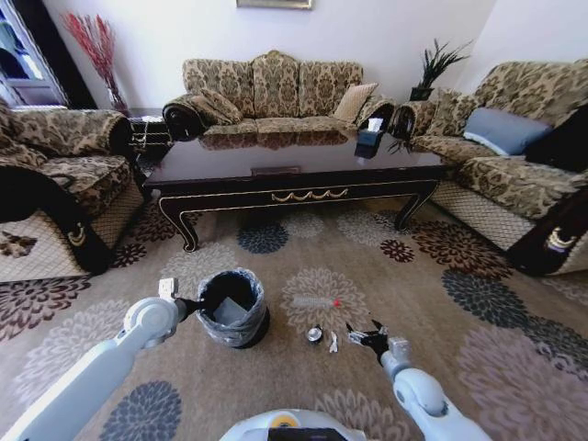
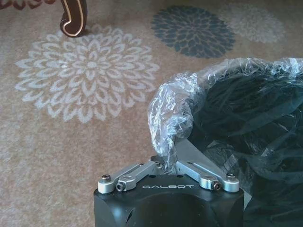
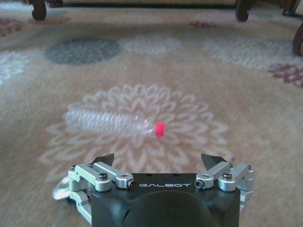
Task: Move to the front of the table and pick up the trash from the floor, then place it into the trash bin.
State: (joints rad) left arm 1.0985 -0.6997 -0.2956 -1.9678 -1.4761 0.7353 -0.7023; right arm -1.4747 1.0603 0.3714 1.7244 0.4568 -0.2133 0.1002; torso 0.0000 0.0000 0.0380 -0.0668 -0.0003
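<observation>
Right gripper (image 3: 161,163) has its black-tipped fingers (image 3: 105,159) spread wide, hovering low over the beige flower-medallion carpet (image 1: 441,303). Dead ahead at 12 o'clock lies a clear crinkly plastic bottle with a red cap (image 3: 113,122), on its side across a pale medallion. I'd guess it's featherlight, thin-walled and a bit slick, so it'll squash or roll if pinched hard; the mid-body ribs look like the best place to grab.

Beside that gripper at about 9 o'clock sit a small shiny round scrap (image 1: 314,334) and a white scrap (image 1: 333,343).

Left gripper (image 2: 166,163) is pinched narrow on the crinkled bag at the rim of the round black trash bin (image 1: 234,308). Something flat and grey already lies inside it. The glossy dark wood coffee table (image 1: 294,170) stands beyond.
</observation>
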